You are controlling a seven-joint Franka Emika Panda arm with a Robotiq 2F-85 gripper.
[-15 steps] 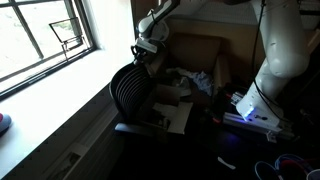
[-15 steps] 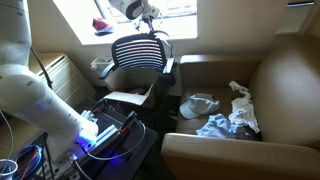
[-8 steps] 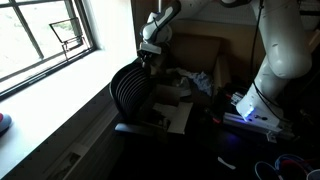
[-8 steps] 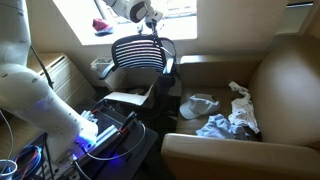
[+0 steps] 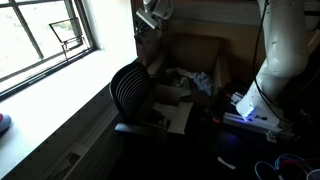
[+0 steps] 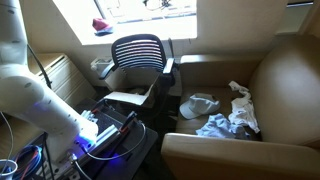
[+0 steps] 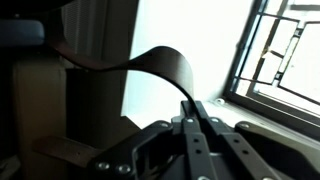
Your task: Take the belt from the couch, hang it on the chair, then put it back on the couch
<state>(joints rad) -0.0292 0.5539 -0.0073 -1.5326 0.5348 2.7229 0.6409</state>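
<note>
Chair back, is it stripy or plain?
Stripy. The chair back is black with pale horizontal lines across it, which show best in an exterior view.

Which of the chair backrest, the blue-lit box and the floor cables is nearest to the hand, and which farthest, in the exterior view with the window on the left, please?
Measured from the hand, which is high up and holds the belt:
1. Chair backrest, just below the hand.
2. Blue-lit box, low down beside the robot's base.
3. Cables, on the floor in the bottom corner.
</note>
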